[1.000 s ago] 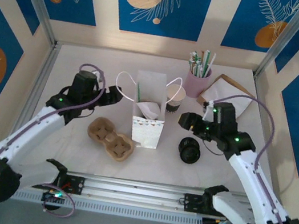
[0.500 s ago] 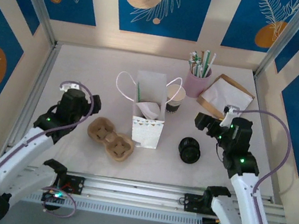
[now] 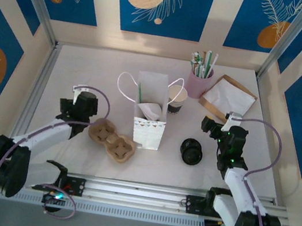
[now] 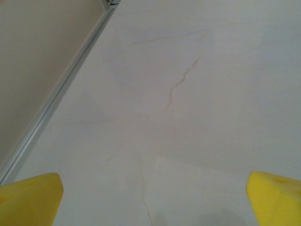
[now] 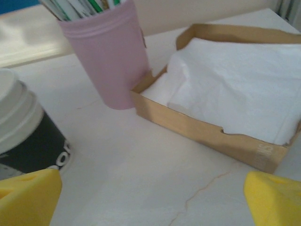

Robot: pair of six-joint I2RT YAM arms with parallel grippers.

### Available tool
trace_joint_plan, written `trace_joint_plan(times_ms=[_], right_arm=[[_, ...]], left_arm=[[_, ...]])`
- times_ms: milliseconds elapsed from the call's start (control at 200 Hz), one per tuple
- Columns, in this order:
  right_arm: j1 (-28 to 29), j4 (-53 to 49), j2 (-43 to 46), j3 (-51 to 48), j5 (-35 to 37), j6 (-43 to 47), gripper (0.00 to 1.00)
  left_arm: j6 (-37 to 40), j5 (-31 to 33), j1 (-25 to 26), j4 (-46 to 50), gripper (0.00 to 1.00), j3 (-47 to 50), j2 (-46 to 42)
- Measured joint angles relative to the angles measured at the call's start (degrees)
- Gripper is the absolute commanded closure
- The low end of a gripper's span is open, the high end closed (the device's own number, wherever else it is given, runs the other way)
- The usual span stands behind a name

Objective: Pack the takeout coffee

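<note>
The takeout coffee is out of view. A white paper bag (image 3: 147,125) stands open at mid-table with a crumpled white napkin and a green straw showing in its mouth. My left gripper (image 3: 76,105) sits low, left of the bag, beside a cardboard cup carrier (image 3: 112,139). In the left wrist view it (image 4: 153,200) is open over bare table. To the right of the bag my right gripper (image 3: 218,120) is open too. The right wrist view has it (image 5: 151,197) over bare table, with nothing between the yellow fingertips (image 5: 28,195).
A stack of lidless cups (image 3: 177,99) (image 5: 23,132) stands behind the bag. A pink straw cup (image 3: 199,80) (image 5: 106,56) and a brown napkin box (image 3: 227,97) (image 5: 207,132) are at back right. Black lids (image 3: 191,152) lie right of the bag. A metal rail (image 4: 56,99) runs along the left.
Both arms have drawn back from the bag and folded low. The left gripper moved left and nearer, the right gripper right.
</note>
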State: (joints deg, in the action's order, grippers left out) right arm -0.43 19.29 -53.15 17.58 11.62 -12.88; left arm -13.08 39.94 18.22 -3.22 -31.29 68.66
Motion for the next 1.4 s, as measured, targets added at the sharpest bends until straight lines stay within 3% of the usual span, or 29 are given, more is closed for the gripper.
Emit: trace_joint_plan(times_ms=[200,465,760,1010,1395], right_arm=[[-1.9,10.7,-11.3,-0.7,0.2,0.1,0.01],[-1.9,23.6,-25.3,-0.6,-1.2,1.0,0.01],[2.4,32.7,-29.6,-0.6,-3.4,6.2,0.01],[2.6,32.9,-33.3,0.4,-5.9,8.4,0.01],[0.2,27.6,-33.7,5.2,-7.9,8.0,0.01]], left_arm=[[4.2,-1.0,-3.4,-8.7,0.00,1.1,2.6],[10.0,-7.9,-6.8,-27.8,0.00,11.2,7.2],[15.7,-14.9,-7.3,-48.6,0.00,12.9,16.4],[16.7,-19.6,-8.3,-57.3,0.00,14.4,20.5],[15.9,-23.0,-10.8,-53.9,0.00,11.6,21.2]])
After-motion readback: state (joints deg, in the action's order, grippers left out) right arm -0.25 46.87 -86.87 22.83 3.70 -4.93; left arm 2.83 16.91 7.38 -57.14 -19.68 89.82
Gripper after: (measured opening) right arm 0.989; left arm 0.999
